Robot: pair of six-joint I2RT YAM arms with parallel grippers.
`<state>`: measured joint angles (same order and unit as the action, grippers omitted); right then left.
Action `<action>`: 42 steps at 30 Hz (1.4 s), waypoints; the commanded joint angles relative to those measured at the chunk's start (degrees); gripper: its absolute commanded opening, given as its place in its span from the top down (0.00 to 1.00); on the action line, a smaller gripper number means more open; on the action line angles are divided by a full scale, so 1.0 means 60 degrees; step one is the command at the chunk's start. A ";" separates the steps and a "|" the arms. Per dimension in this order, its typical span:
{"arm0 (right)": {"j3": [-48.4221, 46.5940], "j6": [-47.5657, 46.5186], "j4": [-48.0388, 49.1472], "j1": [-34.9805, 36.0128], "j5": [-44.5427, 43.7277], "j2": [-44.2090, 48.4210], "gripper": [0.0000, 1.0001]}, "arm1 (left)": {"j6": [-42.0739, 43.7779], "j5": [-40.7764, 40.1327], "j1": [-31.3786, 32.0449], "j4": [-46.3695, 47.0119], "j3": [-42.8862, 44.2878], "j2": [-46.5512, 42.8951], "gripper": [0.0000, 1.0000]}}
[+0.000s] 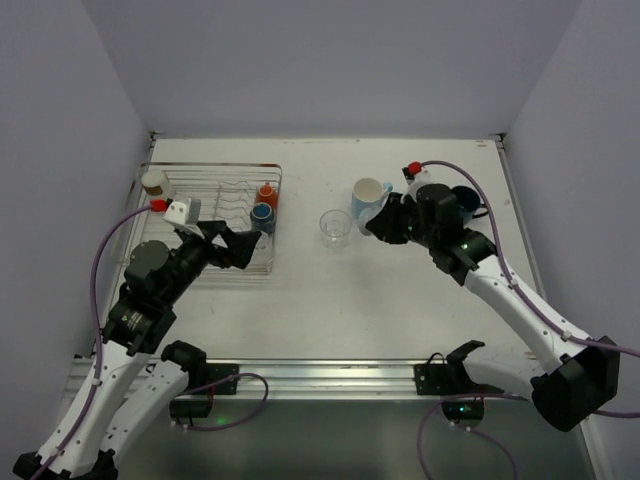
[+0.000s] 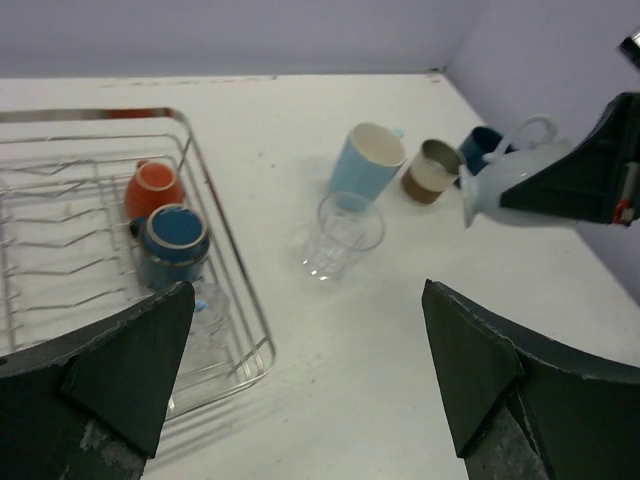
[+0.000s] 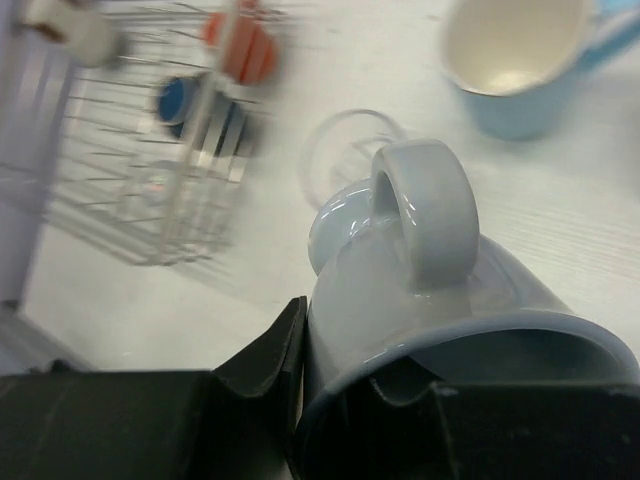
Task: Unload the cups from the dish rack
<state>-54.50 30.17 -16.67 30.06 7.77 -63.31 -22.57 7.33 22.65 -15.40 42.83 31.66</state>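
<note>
**A:** What are the left fingers doing?

**B:** They are spread wide with nothing between them, high over the table. The near right corner of the dish rack is just ahead of the left-hand finger.

**A:** What is in the rack?

**B:** Ahead of those fingers and to their left, an orange mug and a blue mug touch each other against the rack's right side. Nearer, in the corner closest to the fingers, there seems to be a clear glass lying down. It is hard to make out through the wires.

**A:** What is out on the table?

**B:** Straight ahead, in line with the gap between the left fingers, an upright glass tumbler stands on the table. A light blue mug is just past it, also upright. A brown-banded cup is beside that mug on the right, and a navy mug is further right.

**A:** And the right fingers?

**B:** They are clamped on a grey-blue mug at its rim. One finger presses the outside wall, and the other appears to sit inside the mouth. The mug lies tipped on its side with its base pointing away from the fingers and its handle on top. It appears to be off the table. The tumbler and the light blue mug lie just beyond it.
</note>
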 commanded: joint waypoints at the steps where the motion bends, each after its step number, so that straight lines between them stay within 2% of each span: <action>1: -0.0832 -0.1510 -0.2025 -0.0235 -0.1264 -0.1029 1.00 | 0.1300 -0.1556 0.0033 -0.1096 -0.0616 -0.0659 0.00; 7: -0.2311 -0.2201 -0.2788 -0.0235 -0.2450 -0.3406 1.00 | 0.1388 -0.1911 0.0018 -0.0862 -0.1000 -0.1467 0.00; 11: -0.3262 -0.2450 -0.3007 -0.0235 -0.2935 -0.4942 1.00 | 0.1432 -0.1808 0.0018 -0.0861 -0.1015 -0.1395 0.00; 17: -0.4026 -0.2583 -0.3345 -0.0250 -0.3185 -0.6190 0.96 | 0.1447 -0.1779 0.0018 -0.0876 -0.1000 -0.1322 0.00; 21: -0.4217 -0.2568 -0.3404 -0.0250 -0.3141 -0.6747 0.78 | 0.1447 -0.1823 0.0018 -0.0862 -0.1000 -0.1292 0.00; 23: -0.4247 -0.2553 -0.3375 -0.0235 -0.3170 -0.6807 0.73 | 0.1461 -0.1895 0.0018 -0.0876 -0.1000 -0.1263 0.00; 24: -0.4247 -0.2553 -0.3375 -0.0235 -0.3214 -0.6807 0.66 | 0.1461 -0.1925 0.0018 -0.0891 -0.1000 -0.1219 0.00; 28: -0.4305 -0.2509 -0.3404 -0.0235 -0.3199 -0.6632 0.55 | 0.1447 -0.2130 0.0018 -0.0920 -0.0971 -0.1087 0.00; 34: -0.3970 -0.2378 -0.3127 -0.0162 -0.2835 -0.5345 0.41 | 0.1169 -0.3301 0.0004 -0.1066 -0.0693 -0.0517 0.00; 38: -0.3209 -0.2246 -0.2615 0.0013 -0.2323 -0.3430 0.22 | 0.0730 -0.4047 0.0004 -0.1140 -0.0167 0.0273 0.00; 42: -0.1745 -0.1953 -0.1430 0.0248 -0.1649 -0.1406 0.09 | 0.0173 -0.4474 0.0004 -0.0760 0.0814 0.1883 0.00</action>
<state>-69.41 17.15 -30.85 30.44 -6.26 -79.83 -18.17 -14.76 22.63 -22.76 42.15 38.15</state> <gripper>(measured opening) 0.892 0.997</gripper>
